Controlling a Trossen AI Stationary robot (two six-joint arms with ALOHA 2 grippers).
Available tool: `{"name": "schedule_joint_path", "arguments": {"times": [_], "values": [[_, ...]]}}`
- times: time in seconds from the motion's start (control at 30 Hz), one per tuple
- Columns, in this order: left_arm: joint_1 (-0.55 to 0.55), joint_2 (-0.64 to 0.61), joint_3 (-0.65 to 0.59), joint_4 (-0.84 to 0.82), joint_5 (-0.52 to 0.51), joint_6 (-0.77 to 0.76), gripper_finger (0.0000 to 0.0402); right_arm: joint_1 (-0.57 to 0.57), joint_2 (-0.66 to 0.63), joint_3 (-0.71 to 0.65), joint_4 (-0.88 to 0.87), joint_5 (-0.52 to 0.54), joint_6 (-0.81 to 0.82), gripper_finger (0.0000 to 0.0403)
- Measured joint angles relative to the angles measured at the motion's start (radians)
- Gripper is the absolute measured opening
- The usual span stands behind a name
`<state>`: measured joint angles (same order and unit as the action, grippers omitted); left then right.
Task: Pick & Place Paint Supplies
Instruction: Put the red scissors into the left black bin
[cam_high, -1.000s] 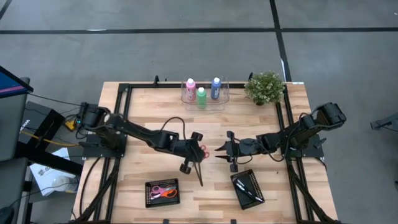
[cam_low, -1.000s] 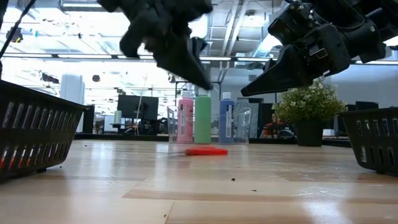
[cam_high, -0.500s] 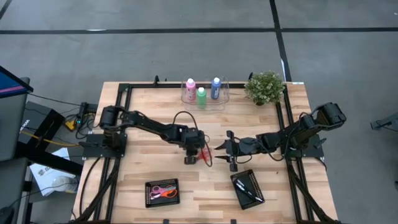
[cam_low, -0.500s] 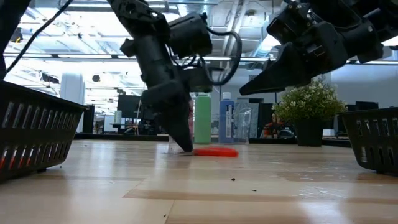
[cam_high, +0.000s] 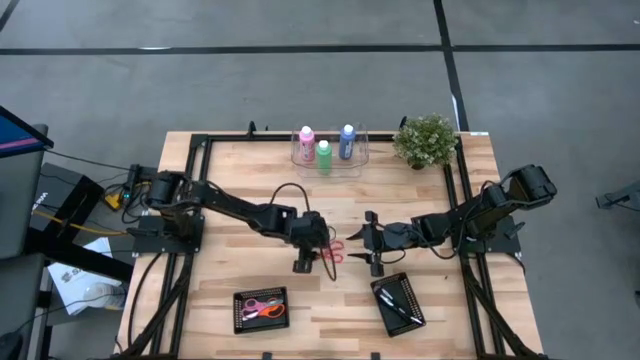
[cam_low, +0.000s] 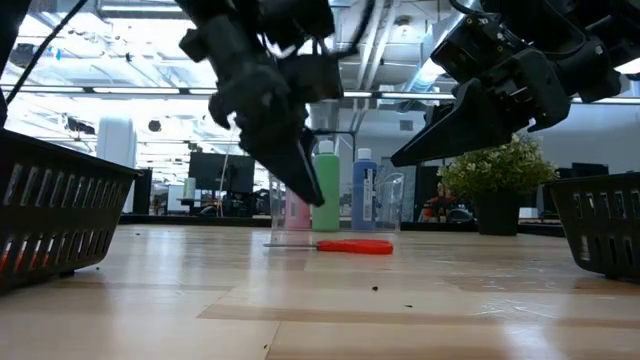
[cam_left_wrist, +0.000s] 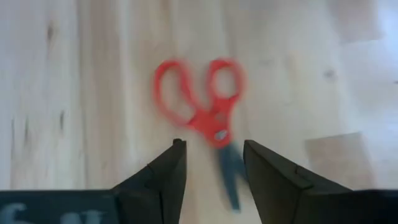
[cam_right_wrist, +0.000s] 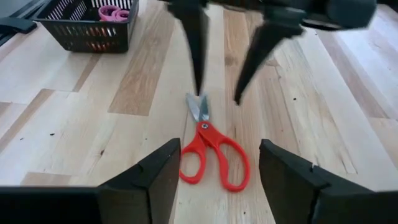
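A pair of red-handled scissors (cam_high: 335, 249) lies flat on the light wooden table (cam_high: 240, 195), near the middle. Everything else is easy to find from the scissors.

The left gripper (cam_high: 322, 258) hangs just over the blade end of the scissors. Its two dark fingers (cam_left_wrist: 163, 176) are spread apart and hold nothing. The blades show in the gap between them.

The right gripper (cam_high: 352, 246) is just on the other side of the scissors, by the red handles, up off the table. Its fingers (cam_right_wrist: 155, 180) are also spread wide and hold nothing.

The three little paint bottles, pink (cam_high: 306, 139), green (cam_high: 324, 154) and blue (cam_high: 347, 139), all with white caps, stand in a clear tray (cam_high: 360, 158) at the far edge of the table, well away from the scissors. A small green potted plant (cam_high: 425, 140) sits beside the tray.

On the near side of the scissors are two black baskets. One (cam_high: 261, 310) holds pink and orange scissors. The other (cam_high: 398, 305) holds thin dark brushes (cam_high: 396, 306).
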<state>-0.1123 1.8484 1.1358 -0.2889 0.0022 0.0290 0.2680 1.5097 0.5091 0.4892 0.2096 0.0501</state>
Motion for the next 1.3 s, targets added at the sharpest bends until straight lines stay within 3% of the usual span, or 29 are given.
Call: {"name": "schedule_joint_path", "arguments": {"times": [0.13, 0.37, 0.7, 0.9, 1.17, 1.3], "values": [[-0.01, -0.016, 0.001, 0.026, 0.005, -0.046, 0.0154, 0.0, 0.0, 0.0, 0.0, 0.0, -0.005, 0.0197], [-0.008, 0.069, 0.002, 0.067, -0.025, -0.197, 0.0154, 0.0, 0.0, 0.0, 0.003, 0.0, -0.003, 0.0196], [-0.038, 0.122, 0.005, 0.085, -0.023, -0.222, 0.0154, 0.0, 0.0, 0.0, 0.001, 0.0, 0.003, 0.0196], [-0.028, 0.119, 0.007, 0.01, -0.15, -0.22, 0.0141, 0.0, 0.0, 0.0, 0.0, 0.0, 0.003, 0.0196], [-0.006, 0.113, 0.004, 0.004, -0.163, -0.186, 0.0103, 0.0, 0.0, 0.0, -0.004, 0.0, 0.007, 0.0196], [0.002, 0.075, -0.002, -0.025, -0.162, -0.183, 0.0106, 0.0, 0.0, 0.0, -0.003, 0.0, 0.011, 0.0196]]}}
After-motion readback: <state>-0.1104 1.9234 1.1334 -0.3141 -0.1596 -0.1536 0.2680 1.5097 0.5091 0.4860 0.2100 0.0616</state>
